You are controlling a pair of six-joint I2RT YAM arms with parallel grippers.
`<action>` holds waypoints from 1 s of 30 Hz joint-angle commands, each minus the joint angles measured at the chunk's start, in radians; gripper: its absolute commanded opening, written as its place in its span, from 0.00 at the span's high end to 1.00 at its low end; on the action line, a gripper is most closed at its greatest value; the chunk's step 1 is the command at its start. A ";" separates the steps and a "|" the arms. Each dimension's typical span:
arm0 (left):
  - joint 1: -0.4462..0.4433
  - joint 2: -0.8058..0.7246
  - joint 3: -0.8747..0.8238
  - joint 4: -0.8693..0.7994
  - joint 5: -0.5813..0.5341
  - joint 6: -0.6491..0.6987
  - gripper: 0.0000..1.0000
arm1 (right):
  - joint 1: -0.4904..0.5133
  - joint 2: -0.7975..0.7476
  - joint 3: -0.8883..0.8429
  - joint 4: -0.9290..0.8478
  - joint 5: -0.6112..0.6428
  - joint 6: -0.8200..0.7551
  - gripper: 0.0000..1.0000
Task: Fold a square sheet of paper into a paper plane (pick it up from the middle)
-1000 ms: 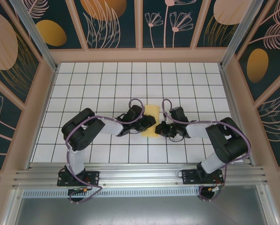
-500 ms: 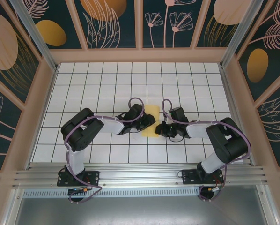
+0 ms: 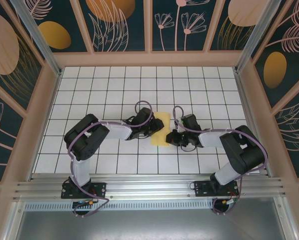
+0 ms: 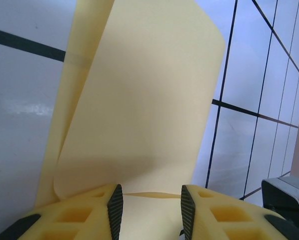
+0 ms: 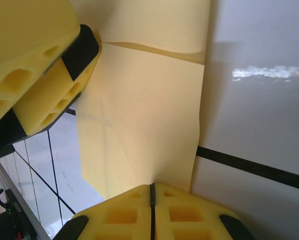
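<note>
Pale-yellow square sheet of paper (image 3: 161,128), folded over into narrow strip with curled flap, lies at frame centre on white grid-tiled worktop (image 3: 199,90). Dark floral panels (image 3: 122,25) wall enclosure. Right tool (image 5: 150,197) pinched tight on sheet's edge. Left tool (image 4: 151,202) stands apart, sheet's edge between pads.

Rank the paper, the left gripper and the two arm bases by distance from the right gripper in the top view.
From the right gripper:
1. paper, pinched in it, on its left.
2. left gripper, across the paper.
3. right base, near edge, right.
4. left base, near edge, far left.
</note>
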 commanded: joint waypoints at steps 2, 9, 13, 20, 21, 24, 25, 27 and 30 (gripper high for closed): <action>0.066 0.017 0.024 -0.127 -0.138 0.079 0.59 | 0.000 0.039 -0.044 -0.112 0.086 -0.024 0.91; 0.094 0.014 0.044 -0.162 -0.143 0.128 0.58 | 0.000 0.041 -0.041 -0.116 0.087 -0.023 0.91; 0.102 0.006 0.054 -0.170 -0.133 0.147 0.57 | -0.001 0.041 -0.037 -0.118 0.086 -0.021 0.91; 0.101 -0.128 0.057 -0.186 -0.106 0.215 0.34 | 0.000 0.044 -0.022 -0.119 0.085 -0.018 0.91; 0.099 -0.155 0.052 -0.198 -0.113 0.220 0.27 | -0.001 0.045 -0.020 -0.119 0.086 -0.017 0.91; 0.100 -0.259 0.022 -0.238 -0.160 0.248 0.02 | -0.001 0.047 -0.011 -0.123 0.086 -0.018 0.91; 0.099 -0.292 0.010 -0.258 -0.185 0.255 0.02 | -0.001 0.046 -0.010 -0.123 0.087 -0.018 0.91; 0.099 -0.340 -0.017 -0.286 -0.223 0.274 0.01 | 0.000 0.048 -0.007 -0.123 0.088 -0.018 0.91; 0.093 -0.414 -0.073 -0.305 -0.314 0.296 0.01 | -0.001 0.051 -0.003 -0.123 0.091 -0.020 0.91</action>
